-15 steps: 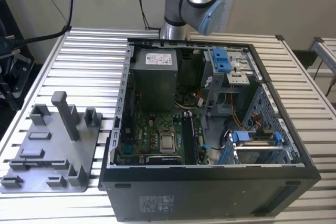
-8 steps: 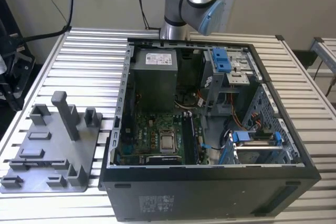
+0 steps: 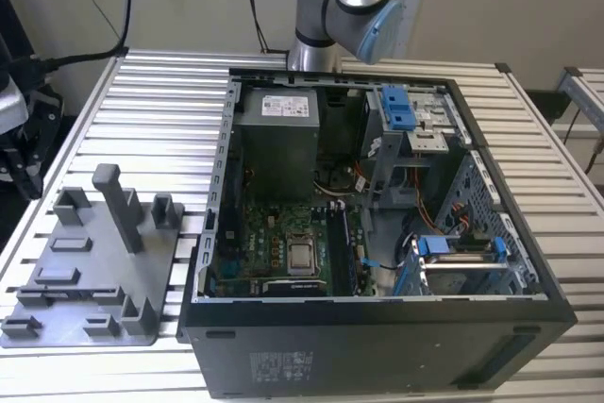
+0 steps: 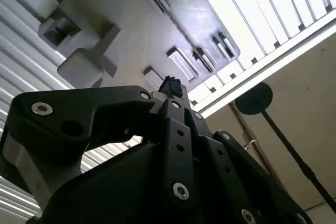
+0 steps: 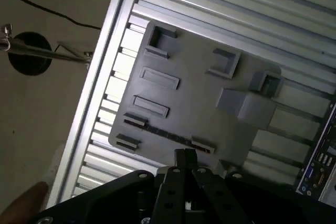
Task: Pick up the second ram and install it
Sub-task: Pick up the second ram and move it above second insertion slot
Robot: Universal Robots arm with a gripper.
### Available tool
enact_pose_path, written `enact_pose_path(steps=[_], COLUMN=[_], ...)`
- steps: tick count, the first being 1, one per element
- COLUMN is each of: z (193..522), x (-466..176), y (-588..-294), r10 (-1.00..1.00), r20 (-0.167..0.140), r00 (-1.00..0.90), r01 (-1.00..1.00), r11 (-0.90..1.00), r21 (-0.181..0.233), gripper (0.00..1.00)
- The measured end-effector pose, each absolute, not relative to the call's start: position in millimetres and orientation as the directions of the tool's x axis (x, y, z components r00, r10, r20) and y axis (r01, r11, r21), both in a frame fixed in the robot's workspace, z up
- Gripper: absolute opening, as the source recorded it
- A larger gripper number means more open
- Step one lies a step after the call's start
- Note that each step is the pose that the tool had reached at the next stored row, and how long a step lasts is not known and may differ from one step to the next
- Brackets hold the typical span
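in the first wrist view the hand [image 5: 185, 155] hangs over the grey tray [image 5: 199, 93] on the bench [image 5: 236, 3]. its fingertips look drawn together with nothing between them. the second ram [image 5: 163, 132] seems to be the thin dark strip standing on edge between two small holders near the tray's rim, just beside the hand's tip. a clean pick likely needs the fingers squared across the strip's middle, opened just enough to clear it, then lowered straight so it lifts level.
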State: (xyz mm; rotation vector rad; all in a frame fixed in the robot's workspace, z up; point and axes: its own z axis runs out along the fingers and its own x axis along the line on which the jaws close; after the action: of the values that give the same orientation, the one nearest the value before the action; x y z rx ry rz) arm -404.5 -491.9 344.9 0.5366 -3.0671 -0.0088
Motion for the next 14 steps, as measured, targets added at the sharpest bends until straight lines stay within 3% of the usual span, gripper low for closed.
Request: enact_pose_path(steps=[14], z=[343.2], x=[-404.7], y=[-492.0], r10=[-0.539], r20=[0.02], r00=[-0.842], r01=[-0.539], r11=[0.842], r21=[0.024], gripper=[0.11])
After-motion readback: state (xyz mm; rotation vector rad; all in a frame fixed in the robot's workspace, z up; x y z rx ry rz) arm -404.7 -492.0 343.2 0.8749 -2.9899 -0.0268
